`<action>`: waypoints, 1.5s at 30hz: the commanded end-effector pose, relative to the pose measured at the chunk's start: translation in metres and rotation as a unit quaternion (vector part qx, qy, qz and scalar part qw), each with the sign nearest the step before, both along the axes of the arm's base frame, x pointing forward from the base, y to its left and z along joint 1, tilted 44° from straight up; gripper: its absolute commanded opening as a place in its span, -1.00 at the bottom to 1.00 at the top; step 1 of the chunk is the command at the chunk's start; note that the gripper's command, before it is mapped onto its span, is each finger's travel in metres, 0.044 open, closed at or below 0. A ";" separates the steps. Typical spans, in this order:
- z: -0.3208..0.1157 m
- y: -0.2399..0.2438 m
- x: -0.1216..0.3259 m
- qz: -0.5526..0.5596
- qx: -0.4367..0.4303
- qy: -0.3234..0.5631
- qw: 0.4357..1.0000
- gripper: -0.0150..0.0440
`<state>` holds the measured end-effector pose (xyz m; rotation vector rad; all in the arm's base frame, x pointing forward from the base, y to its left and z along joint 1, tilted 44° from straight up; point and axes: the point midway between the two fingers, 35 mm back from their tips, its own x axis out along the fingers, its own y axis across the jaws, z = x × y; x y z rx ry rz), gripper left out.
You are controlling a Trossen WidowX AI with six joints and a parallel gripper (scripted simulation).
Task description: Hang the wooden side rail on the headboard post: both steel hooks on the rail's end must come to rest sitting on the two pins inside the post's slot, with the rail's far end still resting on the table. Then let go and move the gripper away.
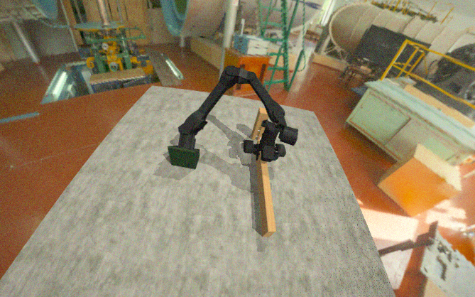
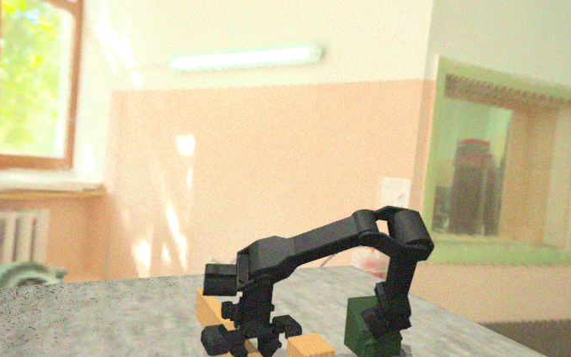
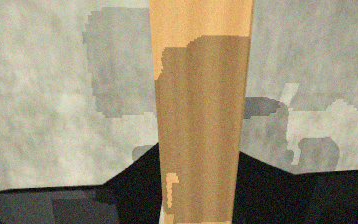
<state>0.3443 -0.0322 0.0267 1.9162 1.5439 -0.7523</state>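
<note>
Spanning lengthwise from tabletop (image 1: pixel 157 221) (image 2: pixel 123 314) (image 3: pixel 30 100) near edge toward far-edge post (image 1: pixel 260 115) (image 2: pixel 310 346): one wooden rail (image 1: pixel 266 199) (image 2: pixel 209 307) (image 3: pixel 200 100), clamped crosswise near its post-side end by narrowed jaws (image 1: pixel 262 156) (image 2: pixel 249 348).

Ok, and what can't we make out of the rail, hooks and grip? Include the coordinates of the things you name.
- Part of the long pale wooden rail (image 1: pixel 265 199) (image 3: pixel 200 100): top view, covered by the black end effector (image 1: pixel 263 150) (image 2: pixel 249 348) (image 3: pixel 186 145).
- Steel hooks, pins: top view, bright specks too small to tell.
- Finger contact faces: wrist view, behind the wood.
- Square-ended wooden block (image 2: pixel 309 347): exterior, bottom edge.
</note>
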 end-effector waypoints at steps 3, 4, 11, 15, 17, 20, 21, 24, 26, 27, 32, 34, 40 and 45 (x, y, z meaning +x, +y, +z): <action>-0.001 0.001 -0.008 -0.014 0.005 0.018 1.000 -0.49; -0.001 0.001 -0.008 -0.014 0.005 0.018 1.000 -0.49; 0.000 0.001 -0.004 -0.005 0.001 0.005 1.000 -0.49; 0.000 0.001 -0.004 -0.005 0.001 0.005 1.000 -0.49; 0.000 0.001 -0.004 -0.007 0.002 0.008 1.000 -0.49; 0.000 0.001 -0.004 -0.014 0.005 0.018 1.000 -0.49; 0.000 0.000 -0.004 -0.014 0.005 0.018 1.000 -0.49; 0.001 0.000 -0.004 -0.014 0.005 0.018 1.000 -0.49; 0.001 0.000 -0.004 -0.014 0.005 0.018 1.000 -0.49; 0.001 0.000 -0.004 -0.014 0.005 0.018 1.000 -0.49; 0.002 -0.001 -0.004 -0.014 0.005 0.018 1.000 -0.49; 0.002 -0.001 -0.004 -0.014 0.005 0.018 1.000 -0.49; 0.003 -0.002 -0.004 -0.014 0.005 0.018 1.000 -0.49; 0.003 -0.002 -0.004 -0.014 0.005 0.018 1.000 -0.49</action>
